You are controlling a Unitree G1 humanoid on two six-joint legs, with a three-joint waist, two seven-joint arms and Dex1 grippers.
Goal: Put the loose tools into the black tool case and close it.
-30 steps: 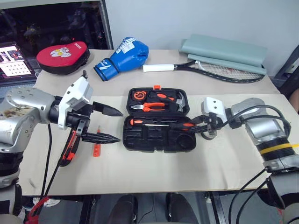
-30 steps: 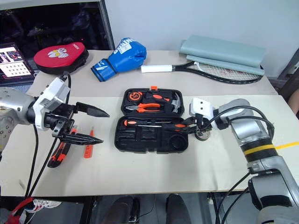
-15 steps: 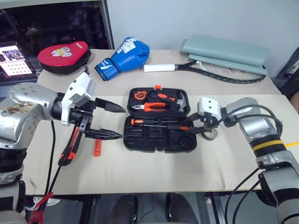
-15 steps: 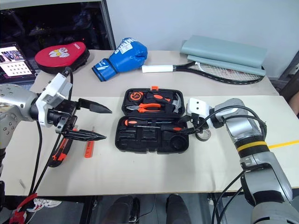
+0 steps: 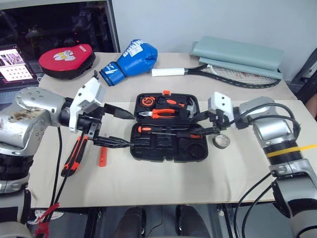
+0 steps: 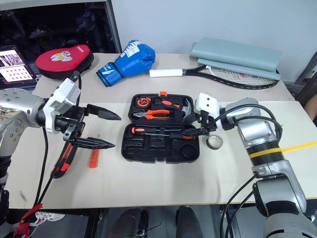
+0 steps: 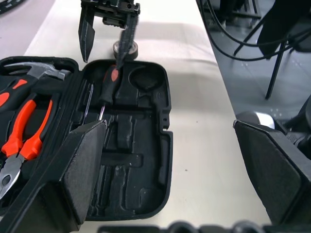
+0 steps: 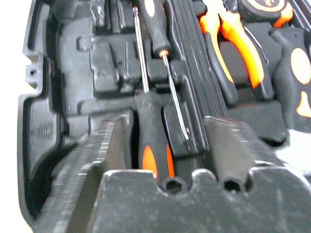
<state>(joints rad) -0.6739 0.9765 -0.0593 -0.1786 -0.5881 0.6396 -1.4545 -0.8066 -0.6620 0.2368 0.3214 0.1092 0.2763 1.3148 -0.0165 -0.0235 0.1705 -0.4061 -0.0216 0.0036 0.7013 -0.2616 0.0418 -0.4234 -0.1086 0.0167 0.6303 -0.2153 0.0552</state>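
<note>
The right gripper (image 5: pixel 202 130) hangs over the right end of the black tool case (image 5: pixel 168 130), its two fingers parted and straddling the handle of a screwdriver (image 8: pixel 154 145) that lies in a slot below; whether they touch it I cannot tell. The left gripper (image 5: pixel 119 129) hovers just left of the case, its fingers spread wide with nothing between them.

The case lies open and flat in the middle of the table (image 5: pixel 148 183), a black clamshell with moulded slots and a small orange latch on its far edge. Its far half carries orange-handled pliers (image 5: pixel 159 113) and a hammer (image 5: pixel 188 105). Its near half holds two black-and-orange screwdrivers side by side, the second one (image 5: pixel 158 130) lying to the left.

A tape roll (image 5: pixel 221 142) sits on the table just right of the case. Left of the case lie a slim orange tester pen (image 5: pixel 102 157) and, further left, an orange-and-black utility knife (image 5: pixel 74 157).
</note>
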